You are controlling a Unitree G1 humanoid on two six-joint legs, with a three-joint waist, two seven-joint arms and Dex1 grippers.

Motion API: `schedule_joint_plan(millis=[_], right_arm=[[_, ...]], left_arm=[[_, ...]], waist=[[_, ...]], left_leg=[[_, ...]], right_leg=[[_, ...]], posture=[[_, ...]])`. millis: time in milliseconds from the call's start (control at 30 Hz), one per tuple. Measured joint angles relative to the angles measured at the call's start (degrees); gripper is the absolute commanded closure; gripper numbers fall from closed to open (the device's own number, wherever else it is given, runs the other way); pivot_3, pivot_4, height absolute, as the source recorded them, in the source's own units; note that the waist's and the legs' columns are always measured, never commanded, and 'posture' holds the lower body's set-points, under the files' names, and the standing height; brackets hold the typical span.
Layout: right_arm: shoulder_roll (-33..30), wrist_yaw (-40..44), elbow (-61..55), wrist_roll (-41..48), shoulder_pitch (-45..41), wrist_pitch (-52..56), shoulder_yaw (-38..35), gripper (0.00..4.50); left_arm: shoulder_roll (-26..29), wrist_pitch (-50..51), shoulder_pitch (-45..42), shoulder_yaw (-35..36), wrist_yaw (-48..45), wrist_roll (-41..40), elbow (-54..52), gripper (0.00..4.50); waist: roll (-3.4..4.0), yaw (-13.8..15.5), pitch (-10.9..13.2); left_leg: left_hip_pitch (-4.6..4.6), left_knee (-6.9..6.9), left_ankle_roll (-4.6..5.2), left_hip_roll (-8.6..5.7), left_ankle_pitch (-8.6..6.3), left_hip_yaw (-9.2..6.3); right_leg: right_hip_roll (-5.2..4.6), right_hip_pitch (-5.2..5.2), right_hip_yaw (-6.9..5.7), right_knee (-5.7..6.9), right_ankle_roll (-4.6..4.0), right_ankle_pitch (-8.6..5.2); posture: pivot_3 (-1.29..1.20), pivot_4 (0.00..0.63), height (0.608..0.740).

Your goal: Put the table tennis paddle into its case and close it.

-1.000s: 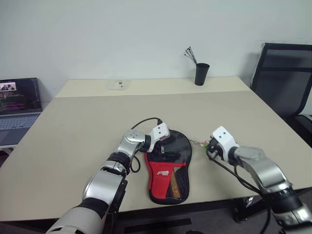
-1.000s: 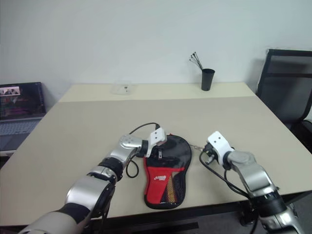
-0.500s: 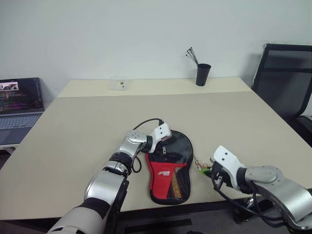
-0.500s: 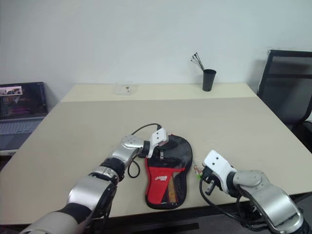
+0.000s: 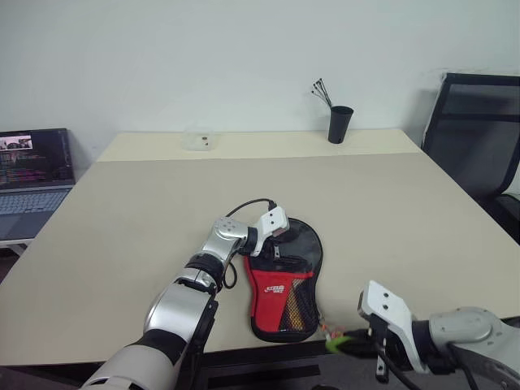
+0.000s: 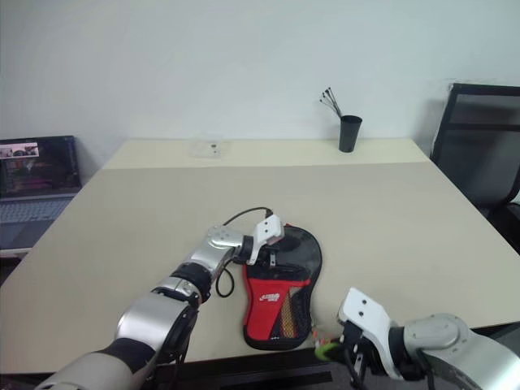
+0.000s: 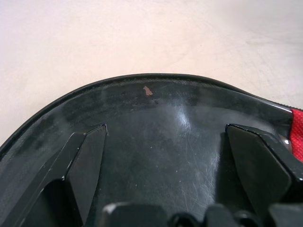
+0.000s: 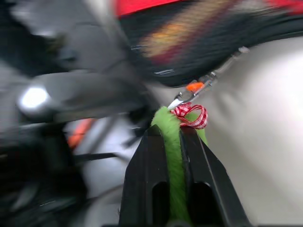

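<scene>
Both fingers of my right gripper (image 8: pixel 175 189) pinch the green tag (image 8: pixel 173 156) at the desk's (image 5: pixel 122 227) near edge; left fingers (image 7: pixel 85 161) spread on the case (image 5: pixel 284 280). Pulling harder could drag it off.

Silver arm segments (image 5: pixel 183 302), white wrist housings (image 5: pixel 386 304), black cables, apparently black claws (image 8: pixel 173 187)

The two black fingers (image 7: pixel 85 165) stand wide apart over the case's (image 7: pixel 161 132) glossy, scuffed black face, its curved edge lying on the pale worktop (image 7: pixel 94 38); a sliver of red fabric (image 7: pixel 297 120) shows beside one finger
</scene>
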Motion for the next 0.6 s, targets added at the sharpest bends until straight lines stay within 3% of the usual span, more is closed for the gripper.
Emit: schedule_joint_plan(millis=[367, 600], right_arm=[[2.3, -4.0, 0.3, 5.5, -1.3, -0.1, 2.0, 4.49], [0.1, -3.8, 0.5, 8.7, -1.8, -0.6, 0.5, 2.31]], left_arm=[[0.0, 0.1, 0.0, 0.0, 0.0, 0.0, 0.0, 0.1], [0.0, 0.1, 0.1, 0.0, 0.0, 0.0, 0.0, 0.1]], waist=[[-0.01, 0.0, 0.0], [-0.01, 0.0, 0.0]], left_leg=[[0.0, 0.0, 0.0, 0.02, 0.0, -0.03], [0.0, -0.01, 0.0, 0.03, -0.01, -0.02]], right_leg=[[0.0, 0.0, -0.03, -0.01, 0.0, 0.0], [0.0, 0.0, -0.03, -0.01, 0.0, 0.0]], posture=[[0.0, 0.15, 0.74], [0.0, 0.15, 0.74]])
